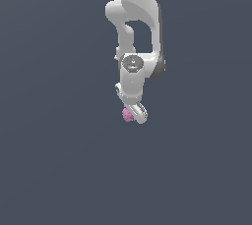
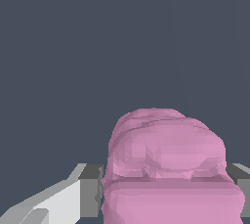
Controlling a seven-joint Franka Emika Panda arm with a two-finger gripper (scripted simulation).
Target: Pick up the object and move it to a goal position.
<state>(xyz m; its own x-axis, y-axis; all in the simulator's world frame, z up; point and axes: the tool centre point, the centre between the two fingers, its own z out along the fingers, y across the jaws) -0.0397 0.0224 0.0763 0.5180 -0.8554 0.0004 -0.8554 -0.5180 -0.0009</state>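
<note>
The object is a small pink-magenta bumpy lump [image 1: 127, 115]. It sits at the tip of my white gripper [image 1: 134, 114], which hangs below the white arm in the middle of the exterior view. In the wrist view the pink lump [image 2: 166, 164] fills the space between the two grey finger pads [image 2: 91, 191], which press on both of its sides. The gripper is shut on the object. Whether the object rests on the grey surface or is held above it cannot be told.
A plain dark grey surface [image 1: 49, 160] fills both views. The white arm [image 1: 135, 17] comes down from the top of the exterior view.
</note>
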